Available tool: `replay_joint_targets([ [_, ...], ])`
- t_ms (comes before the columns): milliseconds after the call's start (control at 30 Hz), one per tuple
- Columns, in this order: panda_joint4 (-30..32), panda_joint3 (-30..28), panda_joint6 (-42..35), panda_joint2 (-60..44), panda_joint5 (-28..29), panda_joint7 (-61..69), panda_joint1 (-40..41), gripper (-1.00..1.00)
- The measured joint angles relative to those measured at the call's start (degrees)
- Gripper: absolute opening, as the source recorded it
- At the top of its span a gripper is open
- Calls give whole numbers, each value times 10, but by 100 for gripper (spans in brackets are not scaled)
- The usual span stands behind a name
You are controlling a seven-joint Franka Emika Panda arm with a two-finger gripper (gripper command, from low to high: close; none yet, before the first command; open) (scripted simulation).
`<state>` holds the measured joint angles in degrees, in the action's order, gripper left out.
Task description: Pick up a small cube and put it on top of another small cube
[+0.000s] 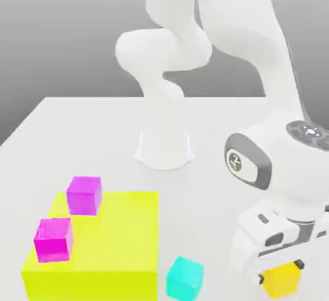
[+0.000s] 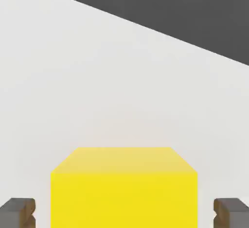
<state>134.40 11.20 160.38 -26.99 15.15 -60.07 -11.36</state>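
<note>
A small yellow cube (image 1: 281, 281) (image 2: 124, 188) sits on the white table at the exterior view's lower right. My gripper (image 1: 281, 273) (image 2: 124, 213) is lowered over it, one dark finger (image 2: 18, 212) on each side. In the hand view a strip of table shows between each finger and the cube's sides, so the jaws stand open around it and do not touch it. A small cyan cube (image 1: 185, 278) rests on the table to the exterior view's left of the yellow one.
A large flat yellow block (image 1: 122, 229) lies at the exterior view's lower left, with two magenta cubes (image 1: 84, 194) (image 1: 54, 239) on top. The arm's white base (image 1: 164, 149) stands mid-table. The table's far edge (image 2: 146, 25) meets a dark background.
</note>
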Motion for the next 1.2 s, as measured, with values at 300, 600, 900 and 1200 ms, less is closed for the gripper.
replay_joint_targets([
  [300, 22, 30, -69, 92, -44, 30, 33, -100],
  [600, 97, -68, -175, 273, -65, -1, 160, -100],
  [900, 176, -162, -276, 461, -113, -17, 269, -100],
  [1200, 221, -182, -180, 413, -126, -14, 285, 100],
])
